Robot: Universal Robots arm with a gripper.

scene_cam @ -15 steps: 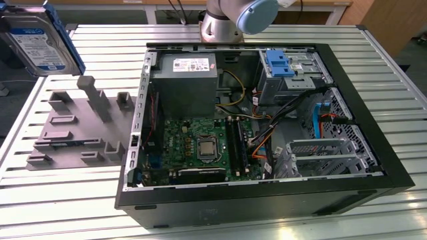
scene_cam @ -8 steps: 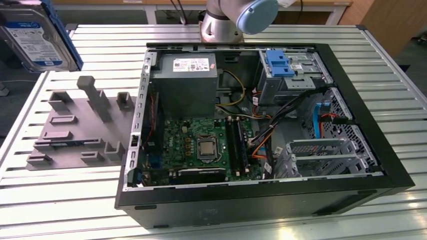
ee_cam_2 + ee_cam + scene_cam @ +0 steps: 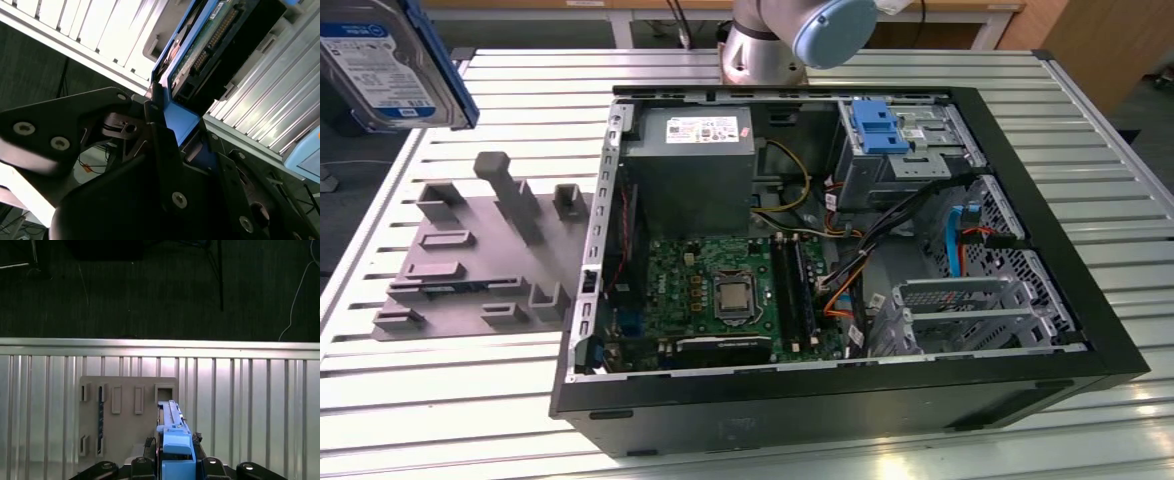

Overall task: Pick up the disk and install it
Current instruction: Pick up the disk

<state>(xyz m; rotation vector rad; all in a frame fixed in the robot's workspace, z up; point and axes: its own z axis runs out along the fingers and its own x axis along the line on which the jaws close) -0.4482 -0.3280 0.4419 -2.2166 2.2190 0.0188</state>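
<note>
Disk aloft in exterior view; inside claw in second wrist view

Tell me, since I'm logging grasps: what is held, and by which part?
The disk, with the jaws shut on the blue plastic at one end.

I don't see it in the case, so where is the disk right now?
The disk is in the air at the exterior view's upper left, clamped in the end effector above the grey slotted plate, apart from the open computer case.
</note>
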